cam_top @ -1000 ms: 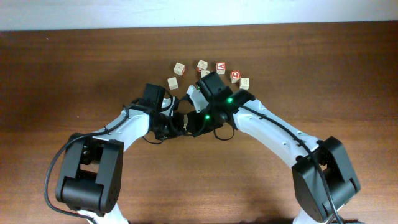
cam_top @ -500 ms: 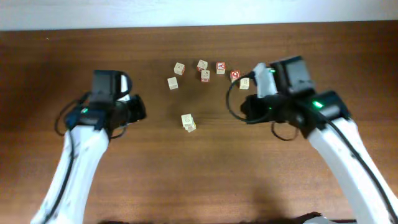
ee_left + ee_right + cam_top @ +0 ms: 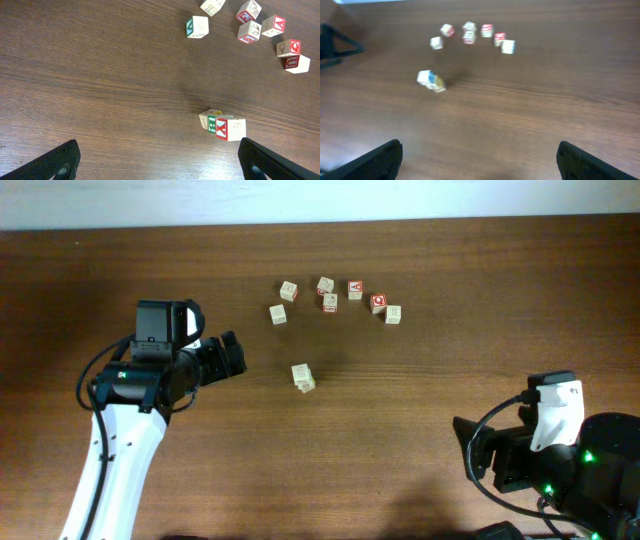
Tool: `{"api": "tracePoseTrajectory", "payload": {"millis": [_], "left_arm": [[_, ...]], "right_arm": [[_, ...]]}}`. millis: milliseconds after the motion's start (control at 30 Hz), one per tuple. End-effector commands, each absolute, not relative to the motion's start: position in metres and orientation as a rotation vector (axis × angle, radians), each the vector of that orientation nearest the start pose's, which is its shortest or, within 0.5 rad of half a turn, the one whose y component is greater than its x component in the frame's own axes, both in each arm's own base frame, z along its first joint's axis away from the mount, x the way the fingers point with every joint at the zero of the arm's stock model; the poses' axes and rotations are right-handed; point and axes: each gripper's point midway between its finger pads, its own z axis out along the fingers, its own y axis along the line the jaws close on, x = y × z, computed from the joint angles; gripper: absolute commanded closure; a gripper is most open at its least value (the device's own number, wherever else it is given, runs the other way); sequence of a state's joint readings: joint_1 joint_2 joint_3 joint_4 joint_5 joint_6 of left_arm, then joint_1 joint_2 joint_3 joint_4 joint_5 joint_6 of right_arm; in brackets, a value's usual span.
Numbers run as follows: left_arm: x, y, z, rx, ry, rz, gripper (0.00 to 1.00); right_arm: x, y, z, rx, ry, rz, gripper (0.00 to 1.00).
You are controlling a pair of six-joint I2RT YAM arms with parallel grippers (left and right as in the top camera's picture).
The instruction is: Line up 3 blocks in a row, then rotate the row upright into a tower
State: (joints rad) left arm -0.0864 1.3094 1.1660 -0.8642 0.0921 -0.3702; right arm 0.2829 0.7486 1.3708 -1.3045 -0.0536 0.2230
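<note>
My left gripper (image 3: 228, 358) and my right gripper (image 3: 468, 455) both had their jaws wide apart and empty, and the three small wooden alphabet cubes (image 3: 222, 126) lay touching each other near the middle of the brown wooden table (image 3: 450, 300).

3 blocks (image 3: 222, 127) | green B, red Y, pale tan | touching, one tight cluster

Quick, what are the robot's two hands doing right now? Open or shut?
Left gripper: open, holding nothing.
Right gripper: open, holding nothing.
</note>
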Motion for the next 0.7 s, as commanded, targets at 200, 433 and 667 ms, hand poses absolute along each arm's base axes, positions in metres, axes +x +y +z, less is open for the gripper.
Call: {"api": "tracePoseTrajectory", "payload": {"millis": [200,433,667], "left_arm": [[0.333,-0.042,0.188,-0.328,2.568,-0.271,0.01],[0.333,-0.042,0.188,-0.328,2.568,-0.271,0.01],[0.333,-0.042,0.188,-0.328,2.568,-0.271,0.01]], "right_arm": [[0.24,0.008,0.268,-0.012,1.739,0.013,0.01],[0.245,0.014,0.156,-0.049,1.649,0.035,0.02],[0.246,0.016,0.156,-0.069,1.646,0.029,0.01]]}}
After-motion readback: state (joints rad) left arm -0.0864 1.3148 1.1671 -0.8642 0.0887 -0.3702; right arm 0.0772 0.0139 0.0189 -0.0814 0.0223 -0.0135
